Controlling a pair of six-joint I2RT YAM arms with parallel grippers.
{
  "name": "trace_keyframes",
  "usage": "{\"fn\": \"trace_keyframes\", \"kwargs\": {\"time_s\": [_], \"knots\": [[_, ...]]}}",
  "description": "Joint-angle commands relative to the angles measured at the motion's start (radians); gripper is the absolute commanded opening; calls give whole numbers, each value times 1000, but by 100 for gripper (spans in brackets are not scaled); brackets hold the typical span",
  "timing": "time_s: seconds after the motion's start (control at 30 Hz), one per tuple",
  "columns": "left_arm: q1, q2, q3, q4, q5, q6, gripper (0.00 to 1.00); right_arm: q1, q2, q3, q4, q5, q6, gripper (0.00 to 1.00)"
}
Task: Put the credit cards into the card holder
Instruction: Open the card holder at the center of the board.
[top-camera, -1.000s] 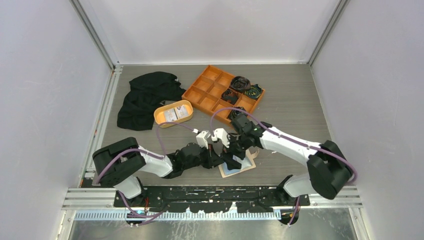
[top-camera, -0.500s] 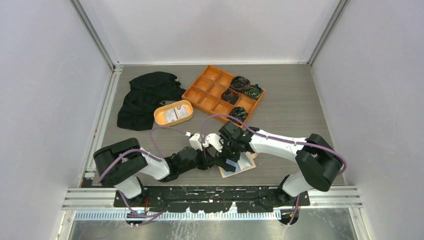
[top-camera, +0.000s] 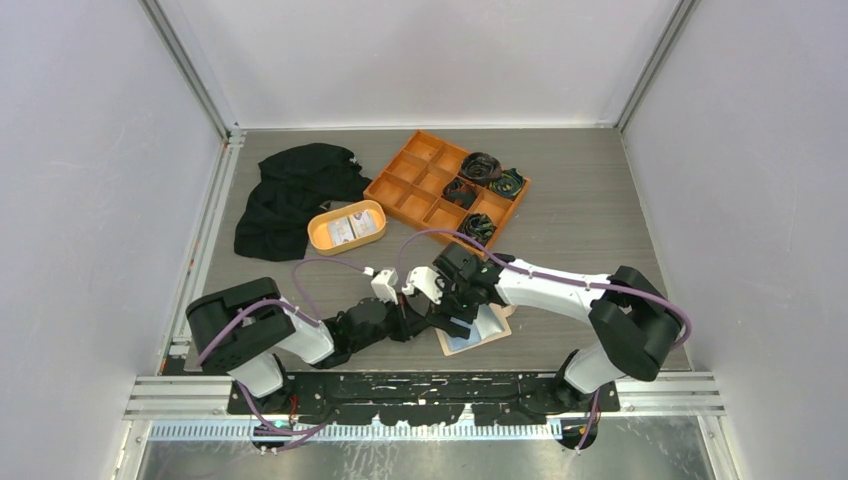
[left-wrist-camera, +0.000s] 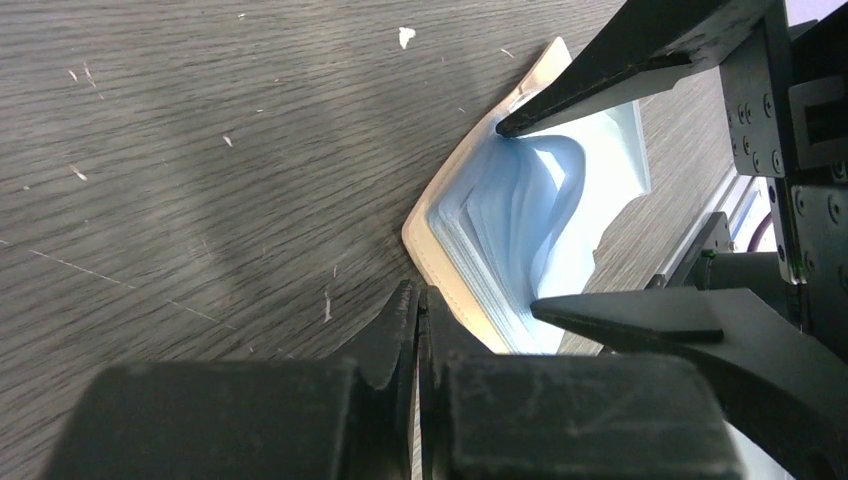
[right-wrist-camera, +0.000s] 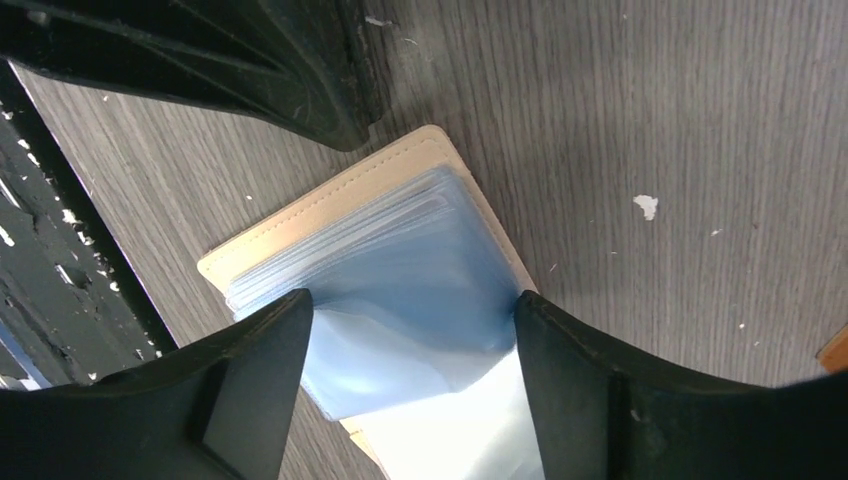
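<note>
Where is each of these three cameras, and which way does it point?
Top external: fixed high behind the bases, looking down on the table; left arm and right arm meet over the card holder.
Left wrist: rides the left arm, looking past the shut left gripper at the card holder; the right arm's fingers cross its view.
Right wrist: rides the right arm, looking down through the open right gripper at the card holder.
Shared: both wrist views show its blue sleeves.
</note>
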Motion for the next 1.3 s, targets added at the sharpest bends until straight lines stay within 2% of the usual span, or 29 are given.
{"fn": "trace_keyframes", "kwargs": {"time_s": [0.0, 0.13, 0.27, 0.5, 0.6, 0.7, 0.87, 0.97, 1.07, 1.17, 1.27], "knots": [[-3, -28, 1, 83, 11, 3, 0, 4, 28, 24, -5, 81, -36, 74], [-3, -1, 3, 138, 34, -2, 0, -6, 20, 34, -16, 76, -38, 66], [-5, 34, 20, 174, 62, -9, 0, -45, -11, 47, -35, 23, -37, 65], [-10, 75, 59, 196, 71, -7, 2, -140, -100, 49, -77, -156, -67, 68], [-10, 53, 65, 179, 67, 0, 5, -187, -136, 51, -97, -224, -77, 72], [-10, 28, 72, 154, 72, -7, 14, -227, -172, 59, -126, -302, -96, 80], [-28, 27, 91, 115, 65, -76, 23, -323, -258, 60, -194, -425, -181, 80], [-53, 33, 116, 65, 32, -100, 26, -368, -304, 38, -293, -440, -358, 75], [-80, 2, 142, -61, -36, -89, 29, -384, -371, -48, -326, -413, -571, 70], [-108, -63, 168, -201, -112, -58, 34, -385, -408, -132, -364, -454, -790, 54], [-138, -132, 190, -314, -172, -21, 41, -384, -387, -151, -323, -469, -780, 43]]}}
